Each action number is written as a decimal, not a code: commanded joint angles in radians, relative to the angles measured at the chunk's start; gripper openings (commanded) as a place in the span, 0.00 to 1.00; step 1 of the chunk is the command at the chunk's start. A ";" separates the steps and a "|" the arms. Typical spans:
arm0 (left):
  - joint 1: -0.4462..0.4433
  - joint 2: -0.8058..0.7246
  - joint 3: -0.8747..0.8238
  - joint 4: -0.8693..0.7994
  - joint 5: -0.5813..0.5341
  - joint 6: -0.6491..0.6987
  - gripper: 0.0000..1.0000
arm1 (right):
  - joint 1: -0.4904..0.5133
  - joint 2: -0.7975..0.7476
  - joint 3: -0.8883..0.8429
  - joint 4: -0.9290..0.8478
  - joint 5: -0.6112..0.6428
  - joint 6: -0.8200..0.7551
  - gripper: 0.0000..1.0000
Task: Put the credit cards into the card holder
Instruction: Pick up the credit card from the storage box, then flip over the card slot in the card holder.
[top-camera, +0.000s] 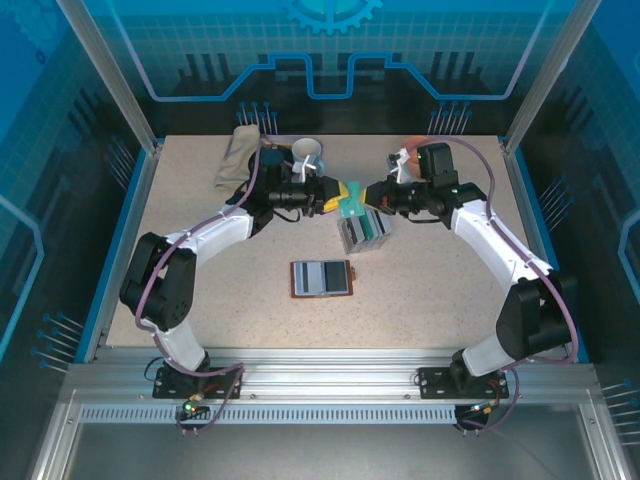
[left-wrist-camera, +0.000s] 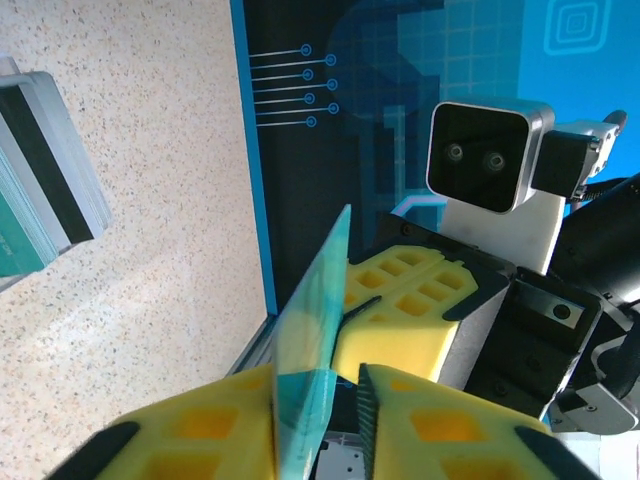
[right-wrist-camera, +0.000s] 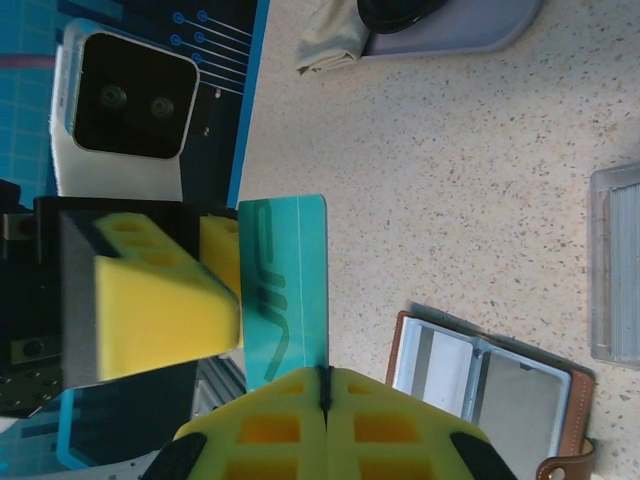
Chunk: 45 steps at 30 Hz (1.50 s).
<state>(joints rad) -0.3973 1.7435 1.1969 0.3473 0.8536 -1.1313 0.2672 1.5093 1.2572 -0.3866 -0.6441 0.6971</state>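
Right gripper (right-wrist-camera: 325, 385) is clamped on the teal credit card (right-wrist-camera: 285, 285); left gripper (left-wrist-camera: 315, 400) straddles it, jaws slightly apart. Close left fully before right releases. Card holder (top-camera: 320, 278) lies open at 6 o'clock.

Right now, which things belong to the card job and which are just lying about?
Job: teal card, stacked cards, open card holder.
Lying about: white cup, beige cloth.
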 joint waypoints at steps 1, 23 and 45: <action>-0.005 -0.042 -0.002 0.057 0.051 -0.013 0.17 | -0.012 0.005 -0.015 0.020 -0.045 0.011 0.05; 0.005 -0.065 -0.012 0.090 0.120 -0.048 0.16 | -0.050 0.037 -0.014 -0.089 -0.077 -0.091 0.07; 0.060 -0.227 -0.187 -0.896 -0.426 0.469 0.62 | 0.202 -0.048 -0.150 -0.163 0.303 -0.080 0.04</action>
<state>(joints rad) -0.3443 1.5330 1.0508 -0.3851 0.5529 -0.7410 0.4046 1.4635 1.1278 -0.5190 -0.4419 0.6128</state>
